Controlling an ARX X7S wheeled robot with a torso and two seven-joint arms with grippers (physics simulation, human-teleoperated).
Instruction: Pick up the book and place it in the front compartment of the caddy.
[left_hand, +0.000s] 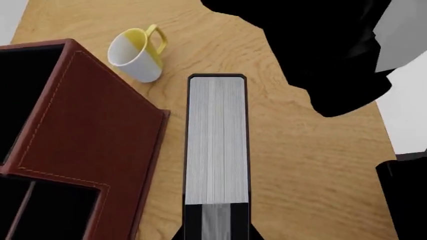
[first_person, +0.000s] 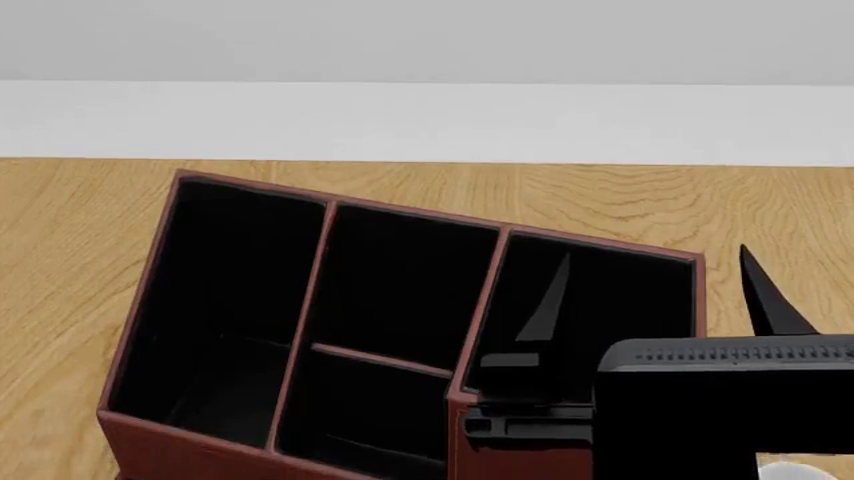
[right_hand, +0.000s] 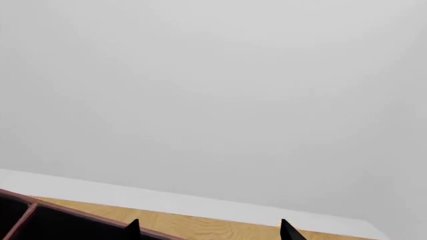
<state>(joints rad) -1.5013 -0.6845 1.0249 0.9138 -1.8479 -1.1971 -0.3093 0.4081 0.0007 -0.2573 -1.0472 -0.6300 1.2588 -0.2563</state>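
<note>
My left gripper (left_hand: 217, 222) is shut on the book (left_hand: 217, 145), a black hardcover held with its white page edges up. The book hangs over the table just beside the outer wall of the red-brown caddy (left_hand: 87, 125). In the head view the book (first_person: 727, 410) is out of sight. My right gripper (first_person: 654, 275) is open and empty, fingers pointing up, one over the caddy's right compartment and one beyond its right wall. Its tips also show in the right wrist view (right_hand: 210, 230), with the caddy rim (right_hand: 40, 212) beside them.
A white-and-yellow mug (left_hand: 137, 50) stands upright on the wooden table (first_person: 67, 250), past the book's far end and near the caddy's corner. A black arm part (left_hand: 320, 45) hangs over the table there. The table's far edge (first_person: 427, 160) runs behind the caddy.
</note>
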